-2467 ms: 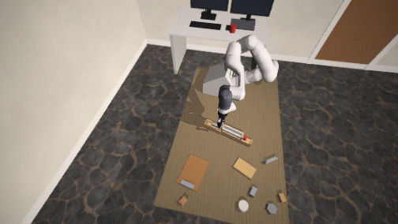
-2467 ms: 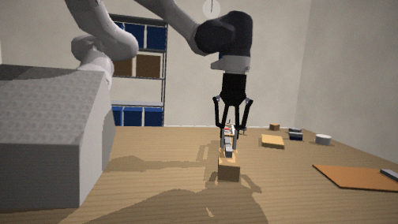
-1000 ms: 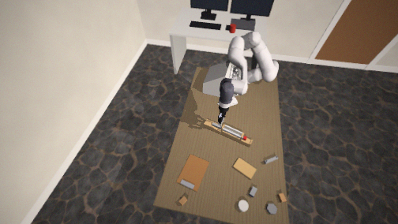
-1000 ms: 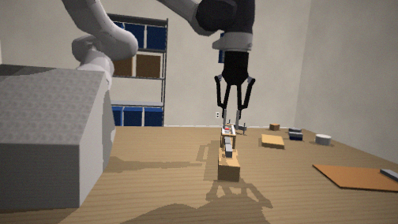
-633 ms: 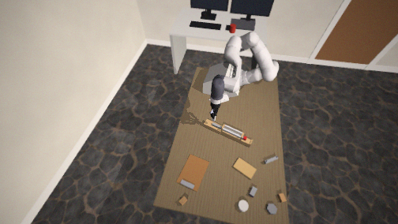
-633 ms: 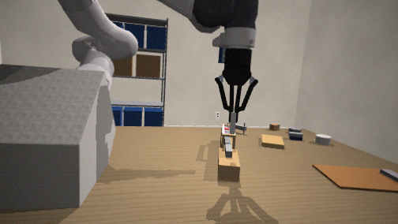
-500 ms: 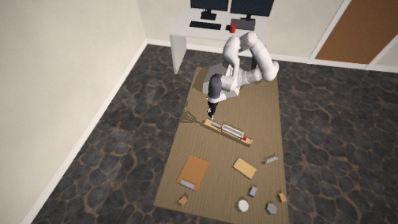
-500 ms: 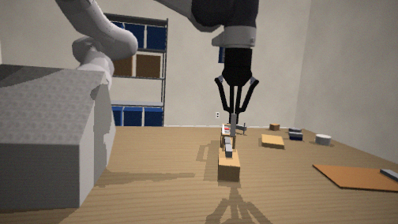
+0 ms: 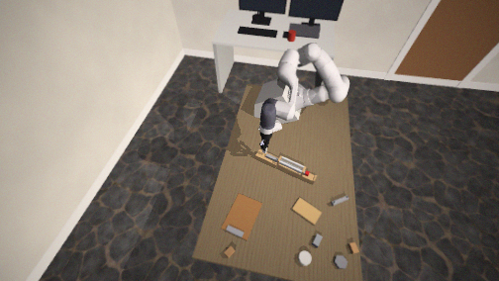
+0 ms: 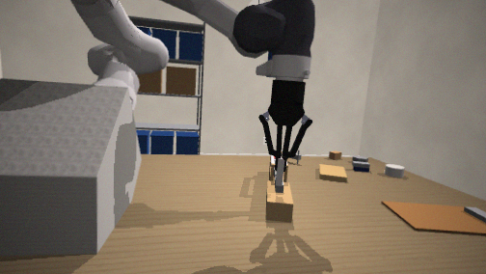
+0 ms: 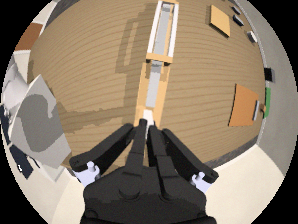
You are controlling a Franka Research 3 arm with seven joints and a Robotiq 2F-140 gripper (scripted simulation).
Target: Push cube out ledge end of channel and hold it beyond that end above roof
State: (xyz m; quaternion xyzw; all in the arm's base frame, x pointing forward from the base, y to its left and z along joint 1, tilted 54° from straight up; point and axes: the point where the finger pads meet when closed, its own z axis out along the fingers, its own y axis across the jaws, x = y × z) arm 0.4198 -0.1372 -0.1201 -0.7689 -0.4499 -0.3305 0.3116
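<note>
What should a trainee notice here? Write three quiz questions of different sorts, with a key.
1. True or false: the gripper stands wide open.
2. Where is the red cube? A) at the end of the channel far from the gripper; B) right under the gripper; C) on the orange mat.
3. How many monitors stand on the white desk?

Key: 1 false, the fingers are shut. 2 A. 3 two.
</note>
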